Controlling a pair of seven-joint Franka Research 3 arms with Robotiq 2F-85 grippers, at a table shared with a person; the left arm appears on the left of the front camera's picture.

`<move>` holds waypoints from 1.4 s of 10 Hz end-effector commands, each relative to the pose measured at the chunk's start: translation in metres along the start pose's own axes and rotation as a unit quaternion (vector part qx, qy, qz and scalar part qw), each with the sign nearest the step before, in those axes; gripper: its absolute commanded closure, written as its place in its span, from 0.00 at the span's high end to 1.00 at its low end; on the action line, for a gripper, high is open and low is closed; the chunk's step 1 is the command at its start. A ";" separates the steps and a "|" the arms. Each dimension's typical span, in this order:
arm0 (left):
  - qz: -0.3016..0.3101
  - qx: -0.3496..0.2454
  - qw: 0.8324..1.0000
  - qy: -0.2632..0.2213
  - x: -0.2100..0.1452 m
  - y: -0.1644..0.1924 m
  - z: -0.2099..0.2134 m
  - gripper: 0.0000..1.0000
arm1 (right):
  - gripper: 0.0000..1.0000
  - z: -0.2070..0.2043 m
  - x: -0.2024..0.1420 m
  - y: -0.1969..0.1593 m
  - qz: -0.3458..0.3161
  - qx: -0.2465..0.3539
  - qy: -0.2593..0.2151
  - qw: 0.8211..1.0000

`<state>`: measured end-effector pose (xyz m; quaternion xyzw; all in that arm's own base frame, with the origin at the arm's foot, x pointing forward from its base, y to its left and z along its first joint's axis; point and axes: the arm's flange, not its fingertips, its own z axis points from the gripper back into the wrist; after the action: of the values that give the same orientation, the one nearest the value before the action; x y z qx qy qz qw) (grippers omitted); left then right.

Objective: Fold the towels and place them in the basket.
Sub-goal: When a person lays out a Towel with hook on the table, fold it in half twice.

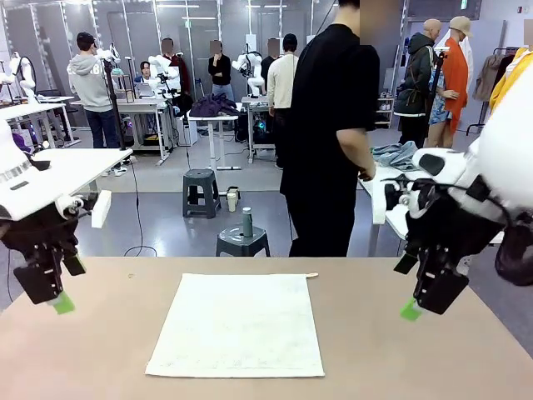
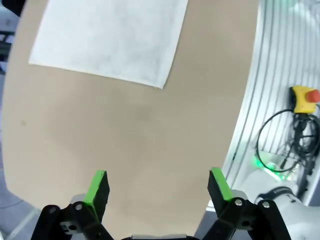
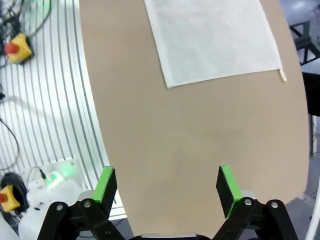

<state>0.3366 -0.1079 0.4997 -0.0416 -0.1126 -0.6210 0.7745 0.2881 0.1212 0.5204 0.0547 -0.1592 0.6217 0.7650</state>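
Observation:
A cream-white towel point(image 1: 240, 323) lies spread flat in the middle of the brown table, its small loop at the far right corner. The same towel point(image 2: 111, 37) fills the top of the left wrist view, and the towel point(image 3: 214, 37) lies at the top of the right wrist view. My left gripper point(image 1: 57, 293) hangs open above the table's left side, well clear of the cloth. My right gripper point(image 1: 423, 302) hangs open above the right side, also apart from it. In the wrist views the left gripper point(image 2: 157, 187) and right gripper point(image 3: 167, 185) hold nothing. The basket is out of view.
A person in black point(image 1: 333, 133) stands at the far side of the table, turned toward another table on the right. Bare tabletop point(image 1: 100, 350) surrounds the towel. Two stools point(image 1: 241, 242) stand on the floor beyond. A yellow stop button point(image 2: 302, 99) sits below the table edge.

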 end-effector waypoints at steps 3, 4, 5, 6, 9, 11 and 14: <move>-0.001 -0.004 1.000 -0.002 -0.002 -0.003 -0.007 1.00 | 1.00 -0.006 0.005 -0.003 0.011 -0.003 0.006 1.000; -0.001 -0.004 1.000 -0.002 -0.002 -0.003 -0.007 1.00 | 1.00 -0.006 0.005 -0.003 0.011 -0.003 0.006 1.000; -0.001 -0.004 1.000 -0.002 -0.002 -0.003 -0.007 1.00 | 1.00 -0.006 0.005 -0.003 0.011 -0.003 0.006 1.000; -0.001 -0.004 1.000 -0.002 -0.002 -0.003 -0.007 1.00 | 1.00 -0.006 0.005 -0.003 0.011 -0.003 0.006 1.000; -0.065 -0.009 0.998 0.004 0.021 -0.008 -0.024 1.00 | 1.00 -0.007 0.005 -0.005 0.020 -0.001 0.000 1.000; -0.119 -0.007 0.993 0.023 0.052 -0.020 -0.063 1.00 | 1.00 -0.046 0.038 0.005 0.069 -0.005 0.059 0.996; -0.152 0.006 0.988 0.035 0.063 -0.032 -0.109 1.00 | 1.00 -0.094 0.065 0.013 0.114 -0.031 0.118 0.986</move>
<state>0.3283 -0.2040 0.4200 -0.0144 -0.0751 -0.7250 0.6845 0.2971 0.2046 0.4622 -0.0311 -0.0935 0.7121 0.6952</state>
